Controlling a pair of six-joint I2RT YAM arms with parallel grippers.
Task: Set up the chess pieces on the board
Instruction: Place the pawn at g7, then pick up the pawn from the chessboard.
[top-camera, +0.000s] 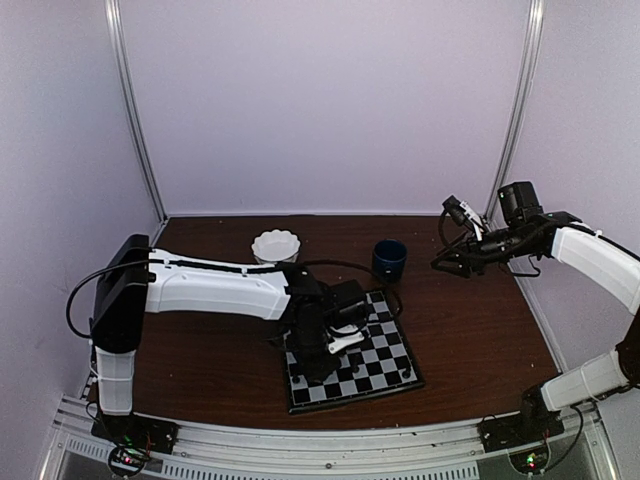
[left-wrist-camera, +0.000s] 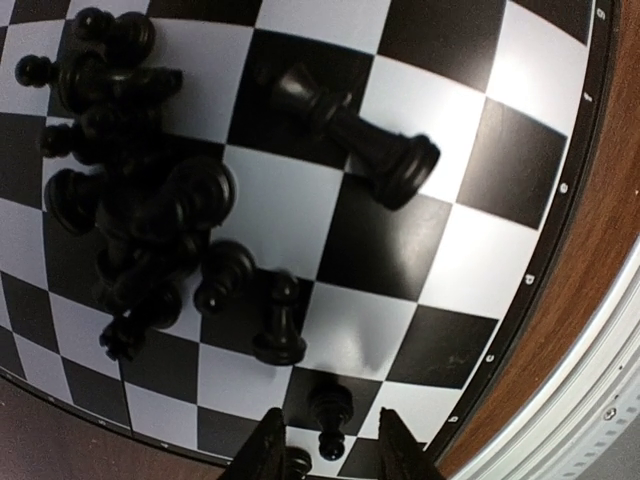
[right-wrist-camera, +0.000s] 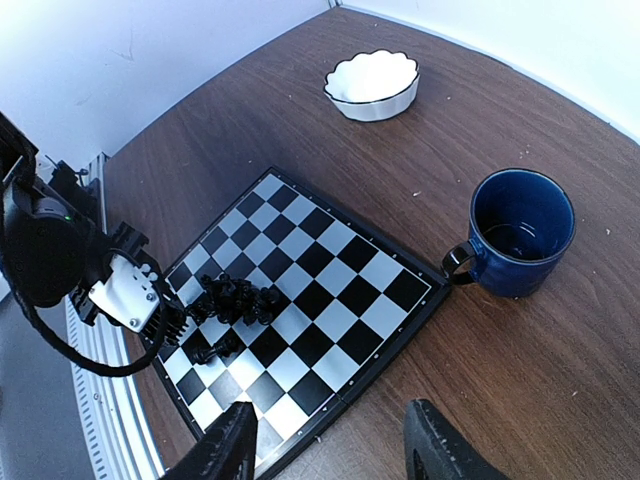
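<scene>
The board (top-camera: 385, 350) lies near the table's front, checked black and white. A heap of black chess pieces (left-wrist-camera: 130, 200) is piled on its near-left part, and the same heap (right-wrist-camera: 232, 297) shows in the right wrist view. One piece (left-wrist-camera: 350, 135) lies on its side apart from the heap, and a pawn (left-wrist-camera: 280, 325) stands alone. My left gripper (left-wrist-camera: 330, 420) hangs low over the board's edge row, open. A small piece (left-wrist-camera: 332, 405) stands between its fingers with a gap on each side. My right gripper (right-wrist-camera: 330, 415) is open and empty, held high at the right.
A dark blue mug (top-camera: 389, 258) stands just beyond the board's far right corner. A white scalloped bowl (top-camera: 276, 245) sits behind the board to the left. The left arm stretches across the board's left half. A metal rail runs along the table's near edge.
</scene>
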